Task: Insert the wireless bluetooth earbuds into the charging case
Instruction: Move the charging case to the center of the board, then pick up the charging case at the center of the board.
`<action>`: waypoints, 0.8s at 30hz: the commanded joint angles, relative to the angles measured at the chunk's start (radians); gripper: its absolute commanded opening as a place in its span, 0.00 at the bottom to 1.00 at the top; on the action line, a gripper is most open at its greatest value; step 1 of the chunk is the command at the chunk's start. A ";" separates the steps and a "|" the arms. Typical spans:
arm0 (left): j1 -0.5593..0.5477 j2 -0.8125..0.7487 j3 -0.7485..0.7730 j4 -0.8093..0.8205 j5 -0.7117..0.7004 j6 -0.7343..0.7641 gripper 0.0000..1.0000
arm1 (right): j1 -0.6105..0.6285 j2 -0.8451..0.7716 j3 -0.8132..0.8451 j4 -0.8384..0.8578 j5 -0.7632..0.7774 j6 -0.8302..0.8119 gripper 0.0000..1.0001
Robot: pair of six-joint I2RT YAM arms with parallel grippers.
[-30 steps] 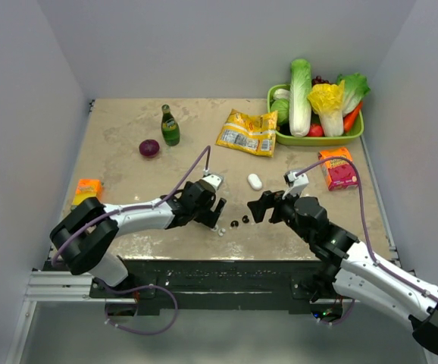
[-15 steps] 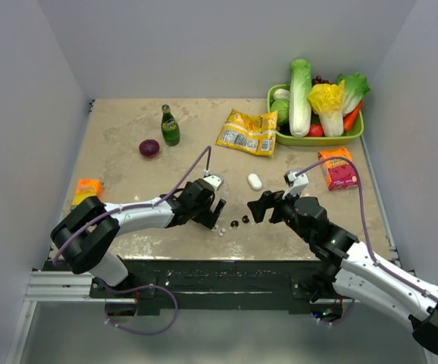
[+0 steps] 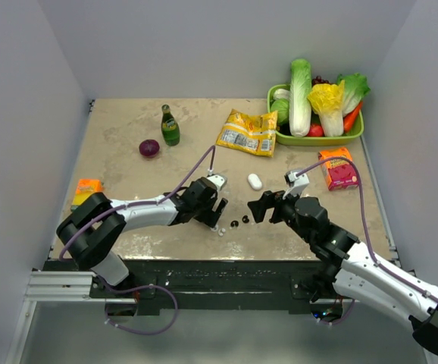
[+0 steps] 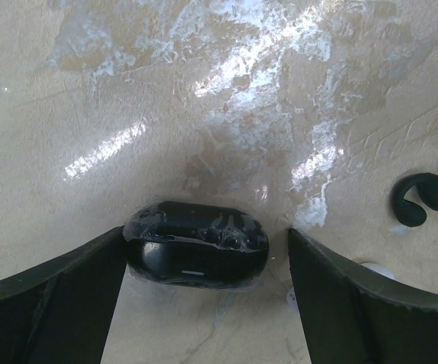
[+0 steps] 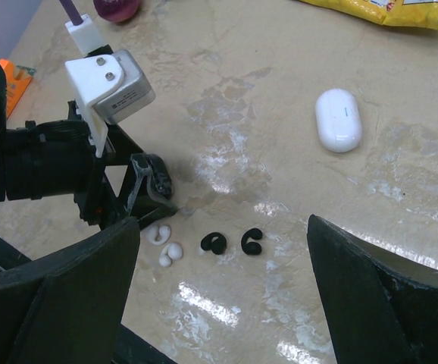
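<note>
Two white earbuds (image 5: pixel 157 233) (image 5: pixel 171 254) lie side by side near the table's front edge (image 3: pixel 220 230). The white oval charging case (image 5: pixel 339 120) lies shut farther back (image 3: pixel 254 181), untouched. My left gripper (image 4: pixel 205 243) stands open astride a black oval case (image 4: pixel 196 244). Its left finger is against that case and its right finger stands a little off it. A white earbud (image 4: pixel 374 269) peeks out beside the right finger. My right gripper (image 5: pixel 223 226) hangs wide open and empty above the table, right of the earbuds (image 3: pixel 258 206).
Two black earbuds (image 5: pixel 216 243) (image 5: pixel 251 241) lie just right of the white ones. Farther back are a green bottle (image 3: pixel 170 126), a red onion (image 3: pixel 149 148), a yellow snack bag (image 3: pixel 247 132), a green vegetable tray (image 3: pixel 321 140), a pink-orange box (image 3: pixel 338 168) and an orange packet (image 3: pixel 88 189).
The left arm has edged slightly to the right and its jaws have narrowed a little around the black case. The right arm has not moved.
</note>
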 commanded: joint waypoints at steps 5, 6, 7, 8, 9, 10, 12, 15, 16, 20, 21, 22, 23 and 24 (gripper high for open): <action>0.004 0.021 0.016 -0.050 -0.033 0.008 0.84 | 0.001 -0.020 0.012 0.007 0.003 -0.005 0.95; 0.004 0.019 0.018 -0.055 -0.039 0.000 0.84 | 0.002 -0.019 0.014 0.007 0.003 -0.005 0.95; 0.004 0.018 0.018 -0.066 -0.048 -0.003 0.84 | 0.002 -0.020 0.012 0.006 0.003 -0.007 0.95; 0.004 0.018 0.018 -0.070 -0.057 -0.006 0.84 | 0.002 -0.020 0.012 0.006 0.005 -0.007 0.95; 0.004 0.016 0.016 -0.073 -0.062 -0.012 0.85 | 0.002 -0.019 0.014 0.006 0.003 -0.007 0.95; 0.004 0.013 0.015 -0.079 -0.065 -0.015 0.85 | 0.002 -0.019 0.011 0.009 0.003 -0.005 0.95; 0.004 0.012 0.013 -0.081 -0.071 -0.029 0.85 | 0.004 -0.017 0.011 0.010 0.003 -0.005 0.95; 0.004 0.015 0.010 -0.076 -0.071 -0.058 0.81 | 0.004 -0.016 0.009 0.015 0.002 -0.004 0.95; 0.004 0.021 0.010 -0.076 -0.073 -0.064 0.80 | 0.002 -0.014 0.009 0.015 0.003 -0.002 0.95; 0.002 0.036 0.012 -0.081 -0.097 -0.104 0.67 | 0.002 -0.023 0.008 0.010 0.005 -0.001 0.95; 0.002 0.038 0.012 -0.081 -0.102 -0.121 0.58 | 0.002 -0.023 0.009 0.009 0.005 -0.001 0.95; 0.002 0.042 0.010 -0.081 -0.108 -0.133 0.55 | 0.002 -0.025 0.008 0.009 0.005 -0.002 0.95; 0.002 0.044 0.012 -0.083 -0.122 -0.145 0.53 | 0.002 -0.025 0.008 0.009 0.006 -0.001 0.95; 0.002 0.048 0.012 -0.079 -0.128 -0.171 0.53 | 0.002 -0.027 0.009 0.009 0.006 -0.001 0.95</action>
